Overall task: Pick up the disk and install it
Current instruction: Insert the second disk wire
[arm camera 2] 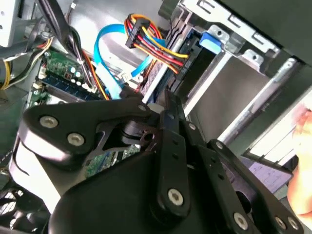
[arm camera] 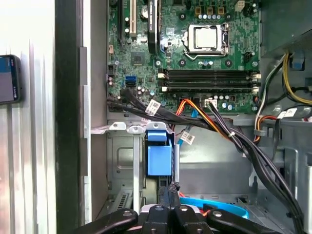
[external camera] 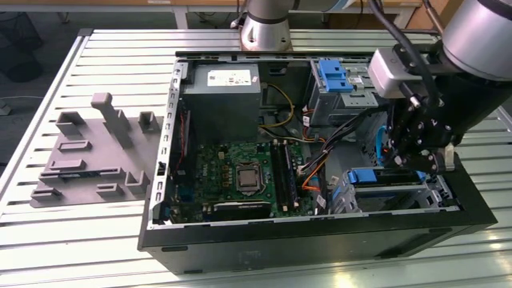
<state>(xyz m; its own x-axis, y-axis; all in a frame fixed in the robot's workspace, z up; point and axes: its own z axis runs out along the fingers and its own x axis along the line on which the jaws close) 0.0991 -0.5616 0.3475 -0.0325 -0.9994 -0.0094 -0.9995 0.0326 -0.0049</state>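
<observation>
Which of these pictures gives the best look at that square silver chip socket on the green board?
The first wrist view: the socket faces the camera squarely, with nothing in front of it, on the motherboard. The exterior view shows it whole too, but from farther off and at a slant. In the second wrist view I cannot find it.

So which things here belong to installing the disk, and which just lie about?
Job: black disk with blue plastic rails, in the metal drive cage; black gripper close to it.
Lying about: grey moulded tray; large grey box with white sticker; upright blue plastic bracket.
</observation>
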